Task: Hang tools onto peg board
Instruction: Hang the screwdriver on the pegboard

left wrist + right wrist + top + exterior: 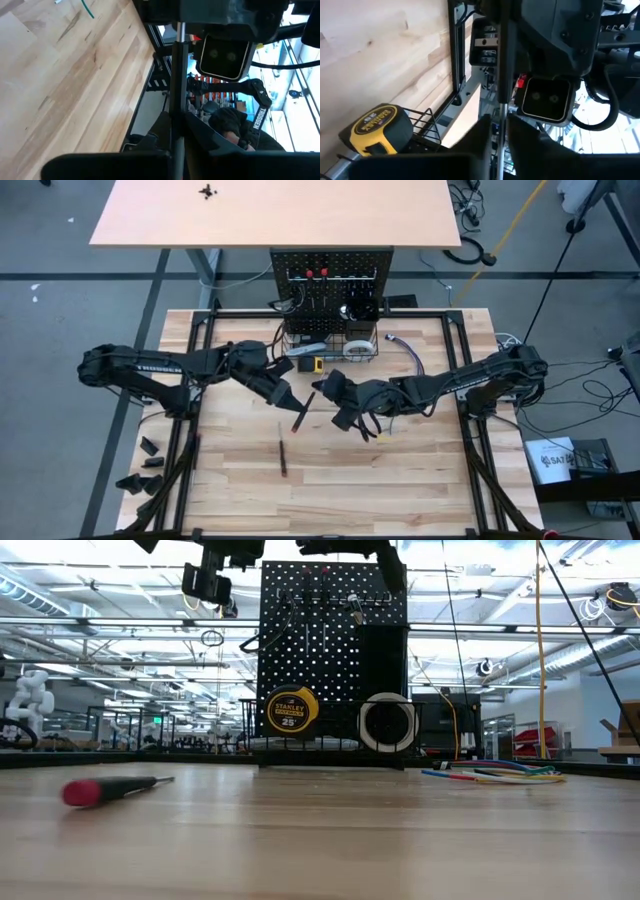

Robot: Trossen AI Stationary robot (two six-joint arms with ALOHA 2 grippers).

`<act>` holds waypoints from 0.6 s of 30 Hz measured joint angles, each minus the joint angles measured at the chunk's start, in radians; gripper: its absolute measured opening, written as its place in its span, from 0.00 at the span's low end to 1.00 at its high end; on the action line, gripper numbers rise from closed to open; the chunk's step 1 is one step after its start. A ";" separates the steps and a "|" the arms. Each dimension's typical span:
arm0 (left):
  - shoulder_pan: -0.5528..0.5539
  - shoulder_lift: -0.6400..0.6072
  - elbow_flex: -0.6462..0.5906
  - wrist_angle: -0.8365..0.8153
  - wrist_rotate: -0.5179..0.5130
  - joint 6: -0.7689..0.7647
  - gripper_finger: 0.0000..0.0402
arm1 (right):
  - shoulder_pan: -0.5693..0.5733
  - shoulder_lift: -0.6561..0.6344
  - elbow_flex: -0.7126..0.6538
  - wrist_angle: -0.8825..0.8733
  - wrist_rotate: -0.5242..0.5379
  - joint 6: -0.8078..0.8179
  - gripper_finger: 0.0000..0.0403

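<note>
I watch overhead at a slant, low cam level across table; both share peg board [331, 285], wrists close.

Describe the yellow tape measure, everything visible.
The tape measure has a yellow case with a black round label reading STANLEY and 25'. It hangs on the front of the black wire basket at the foot of the peg board, beside a white tape roll, label facing the low camera. The right wrist view shows dark trim on one end and the basket wires beside it. No gripper touches it.
</note>
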State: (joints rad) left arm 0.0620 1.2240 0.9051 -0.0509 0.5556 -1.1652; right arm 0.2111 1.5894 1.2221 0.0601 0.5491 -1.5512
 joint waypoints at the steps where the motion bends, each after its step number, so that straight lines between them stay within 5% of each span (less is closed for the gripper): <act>1: 0.000 0.000 0.000 0.000 -0.002 0.000 0.05 | 0.000 0.000 0.000 0.003 0.000 -0.005 0.08; 8: 0.001 0.000 0.000 -0.001 -0.009 0.098 0.25 | 0.014 0.000 0.000 0.003 0.001 0.061 0.01; 18: 0.062 -0.087 0.000 -0.008 -0.014 0.395 0.44 | 0.001 -0.032 0.000 -0.215 -0.017 0.511 0.01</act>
State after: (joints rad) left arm 0.1238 1.1367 0.9054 -0.0586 0.5411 -0.7699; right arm 0.2120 1.5578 1.2221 -0.1552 0.5318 -1.0399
